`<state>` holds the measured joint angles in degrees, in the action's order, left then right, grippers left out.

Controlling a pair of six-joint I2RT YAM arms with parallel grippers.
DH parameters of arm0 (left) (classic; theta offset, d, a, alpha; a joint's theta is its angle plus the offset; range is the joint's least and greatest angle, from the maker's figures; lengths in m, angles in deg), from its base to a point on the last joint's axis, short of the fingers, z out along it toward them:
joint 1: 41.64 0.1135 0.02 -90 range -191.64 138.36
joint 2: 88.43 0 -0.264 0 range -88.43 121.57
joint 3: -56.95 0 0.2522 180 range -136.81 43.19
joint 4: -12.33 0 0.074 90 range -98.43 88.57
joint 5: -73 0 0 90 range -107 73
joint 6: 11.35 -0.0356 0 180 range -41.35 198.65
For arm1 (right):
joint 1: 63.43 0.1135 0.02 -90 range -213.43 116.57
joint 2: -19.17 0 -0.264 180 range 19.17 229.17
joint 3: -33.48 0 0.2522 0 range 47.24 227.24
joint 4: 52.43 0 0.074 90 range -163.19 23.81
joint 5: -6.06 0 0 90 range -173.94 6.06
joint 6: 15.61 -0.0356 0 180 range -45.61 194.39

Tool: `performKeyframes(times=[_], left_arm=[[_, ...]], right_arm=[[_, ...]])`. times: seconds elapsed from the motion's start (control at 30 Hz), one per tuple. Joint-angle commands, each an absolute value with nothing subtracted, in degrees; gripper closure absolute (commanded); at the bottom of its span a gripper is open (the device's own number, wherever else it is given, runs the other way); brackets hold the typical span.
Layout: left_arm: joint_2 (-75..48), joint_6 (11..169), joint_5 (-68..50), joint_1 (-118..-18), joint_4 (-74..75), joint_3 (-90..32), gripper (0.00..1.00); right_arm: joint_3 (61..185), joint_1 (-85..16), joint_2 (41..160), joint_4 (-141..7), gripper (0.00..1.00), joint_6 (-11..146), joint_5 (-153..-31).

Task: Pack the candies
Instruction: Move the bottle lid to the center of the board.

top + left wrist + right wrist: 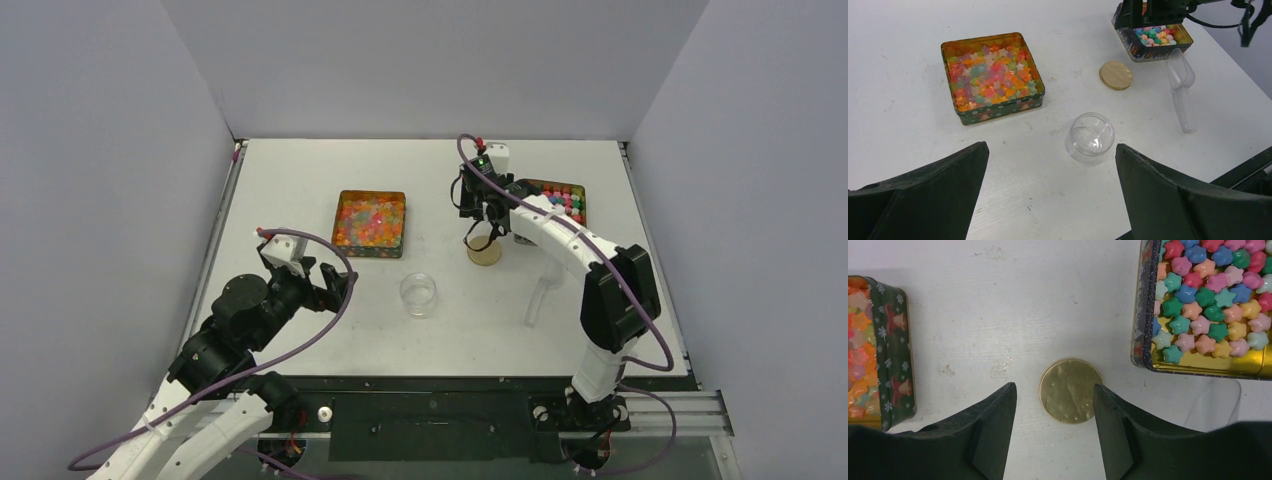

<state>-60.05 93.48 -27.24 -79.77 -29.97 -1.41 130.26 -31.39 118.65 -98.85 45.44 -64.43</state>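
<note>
Over gold lid: right arm stretched forward, right jaws half-open astride it; left arm folded, left jaws wide.

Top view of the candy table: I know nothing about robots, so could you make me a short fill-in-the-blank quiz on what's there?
1. The clear jar stands upright with ____ inside it.
2. The right gripper hangs over the ____, one finger on either side.
3. The candies lie in ____ square tins.
4. The left gripper holds nothing; its jaws are wide ____.
Missing words: nothing; gold lid; two; open.
</note>
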Motion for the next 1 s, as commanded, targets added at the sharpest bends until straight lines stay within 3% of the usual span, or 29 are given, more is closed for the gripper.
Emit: performKeyframes(times=[0.0,0.53,0.97], left_arm=[[-60.47,93.68,-27.28,-79.52,-28.69,-1.38,0.04],[-59.93,93.68,-26.94,-79.59,-28.66,-1.36,0.04],[-59.44,93.68,-26.88,-79.69,-28.63,-1.27,0.04]], right_arm=[[135.48,-32.94,123.25,-98.14,0.46,45.94,-66.89],[139.57,-37.24,134.08,-96.77,0.44,44.43,-71.1],[135.96,-40.41,138.05,-92.85,0.45,42.93,-76.72]])
